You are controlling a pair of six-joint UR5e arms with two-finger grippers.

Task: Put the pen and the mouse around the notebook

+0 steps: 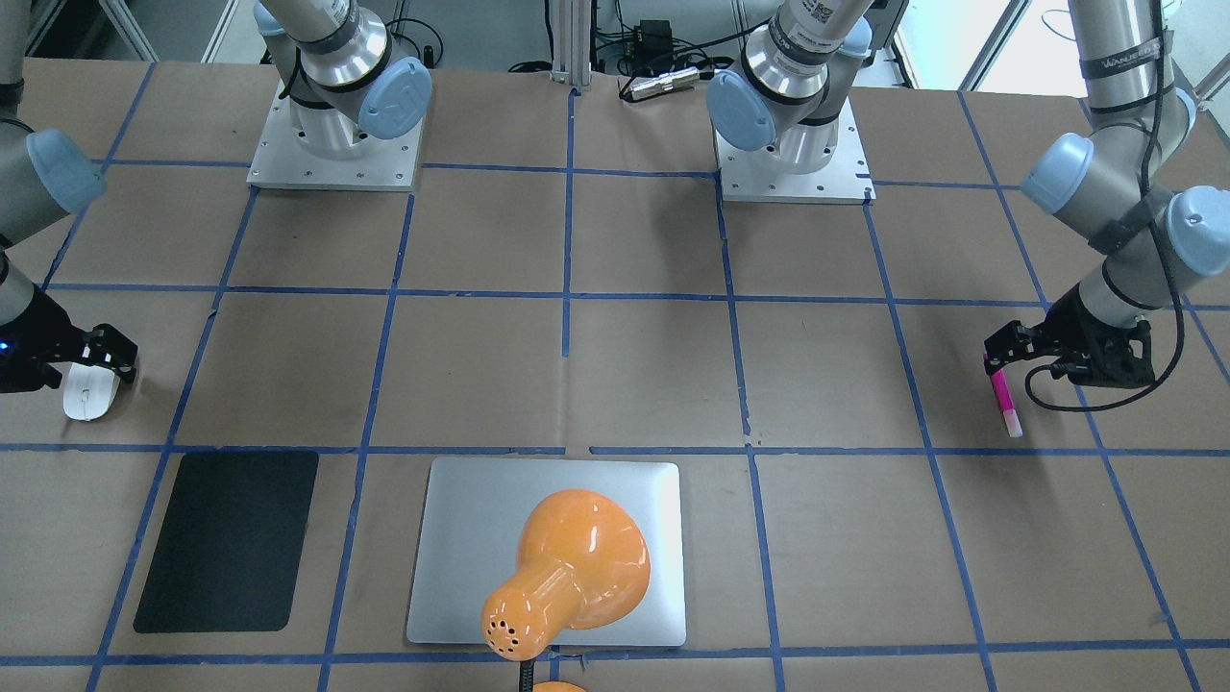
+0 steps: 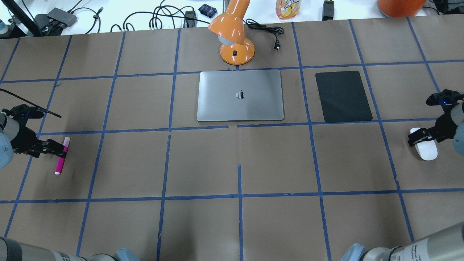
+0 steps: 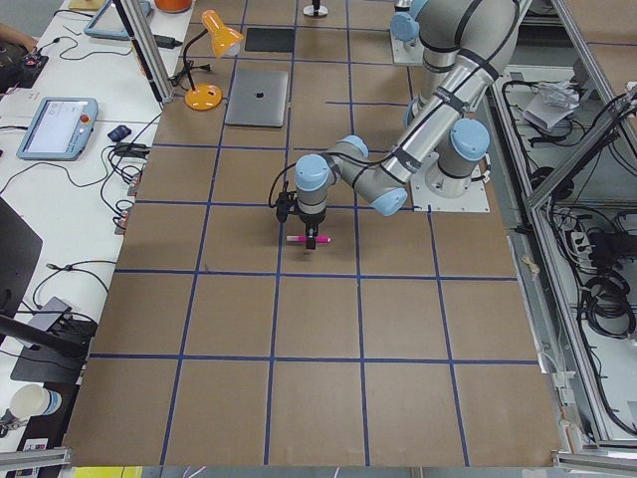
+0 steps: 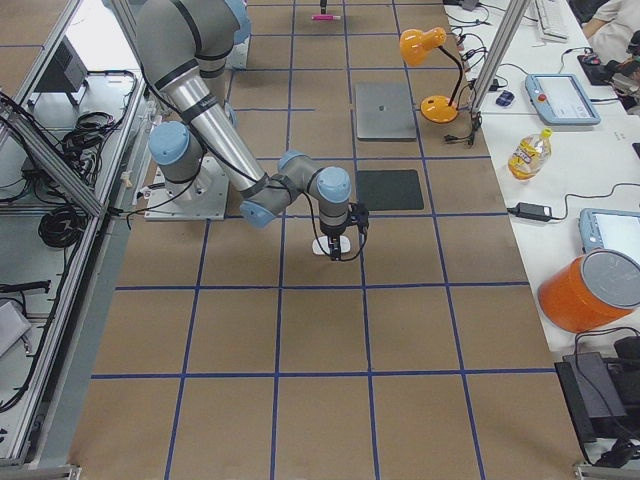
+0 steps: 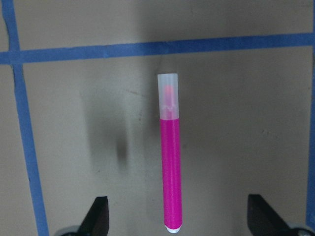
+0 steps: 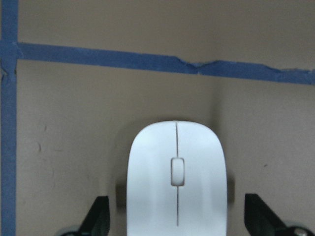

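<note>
Plainly, both jaws stand wide over magenta, pale-capped pen (image 5: pixel 171 172) and white oval mouse (image 6: pixel 176 182).

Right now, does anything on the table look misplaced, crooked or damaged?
Nothing is spilled or broken. The pen lies under the open left claw and the mouse under the open right claw, at opposite ends of the table, far from the notebook. The blue tape line near the mouse is kinked.

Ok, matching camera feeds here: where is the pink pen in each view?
Front-facing: pen far right, mid-height.
Overhead: pen far left.
Exterior left: pen at centre.
Exterior right: pen at top edge.
Left wrist: pen at centre.
Right wrist: not in it.
Shared landmark: notebook, in all four exterior views.
</note>
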